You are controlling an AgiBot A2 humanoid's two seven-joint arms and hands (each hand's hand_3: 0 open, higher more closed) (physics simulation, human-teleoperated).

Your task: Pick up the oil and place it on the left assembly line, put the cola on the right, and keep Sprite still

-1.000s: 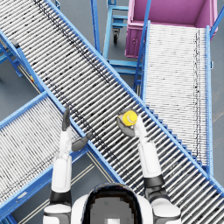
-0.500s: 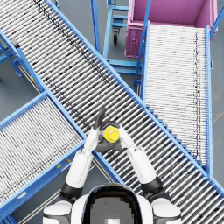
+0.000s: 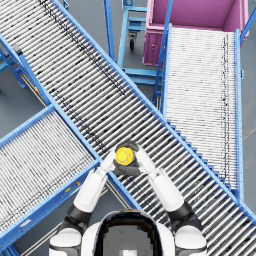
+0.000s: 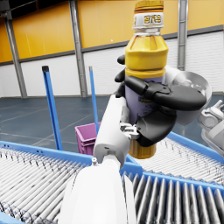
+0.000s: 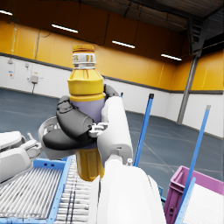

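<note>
The oil bottle is off the rollers and stands upright in the air, clasped between both hands close in front of the robot. In the head view only its round yellow cap shows. It hangs over the rollers of the diagonal conveyor, inside its near blue rail, just beside the spot where the left roller line meets that rail.

The left hand comes in from the left and the right hand from the right. Their dark shapes ring the cap on both sides.

The wrist views show the bottle side-on. It has a yellow shoulder, a pale purple label band and an amber base, and the base is clear of the rollers below it. In the left wrist view, the right hand's fingers wrap across the front of the label and press against it. In the right wrist view, the left hand's fingers curl round the same band from the other side. Each arm's own forearm hides most of its own hand, but its dark thumb shows across the front of the bottle, with fingertips behind.

The right roller line runs up the right of the head view, well apart from the bottle. It ends at a magenta bin. A blue cart stands on the grey floor between the diagonal conveyor and the bin.
</note>
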